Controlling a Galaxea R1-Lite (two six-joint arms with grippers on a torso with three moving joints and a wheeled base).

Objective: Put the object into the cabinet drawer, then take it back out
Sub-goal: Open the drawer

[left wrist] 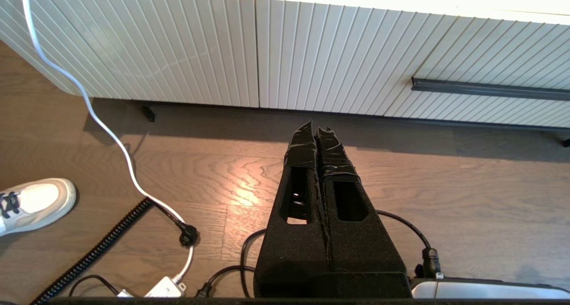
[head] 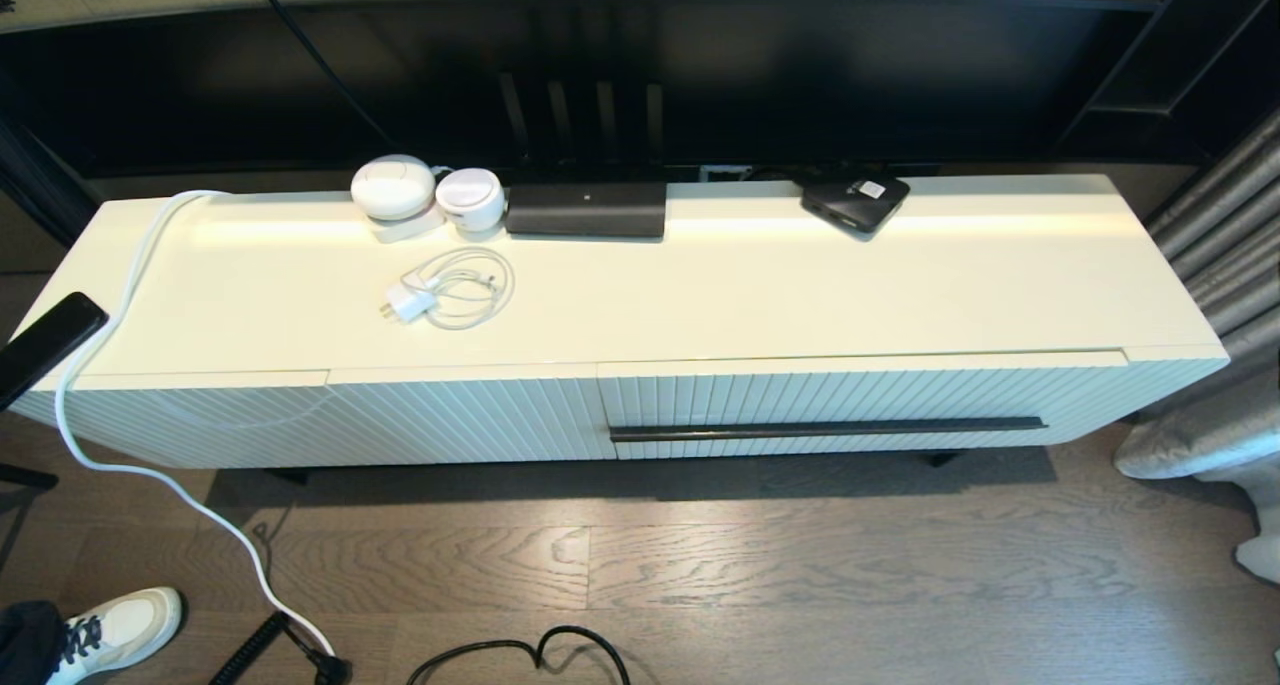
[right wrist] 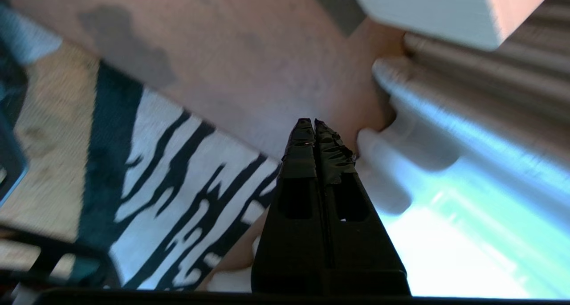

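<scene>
No readable text anywhere; white label on flat black box [head: 855, 203] too small to read.

From the head camera we look forward and down on the whole long cabinet [head: 640, 305], its top filling the middle of the frame and the wood floor [head: 700, 575] along the bottom. From the left wrist we sit low and much nearer, facing the ribbed front past the closed left gripper [left wrist: 317, 129] at lower centre. Both views share the drawer's black bar handle [head: 828, 428], the white cable [head: 160, 485] and a white shoe [head: 125, 630]. From the right wrist we look past the closed right gripper [right wrist: 310, 123] at a striped rug [right wrist: 178, 198], a curtain [right wrist: 467, 118] and the cabinet's corner [right wrist: 449, 11] at upper right.
</scene>
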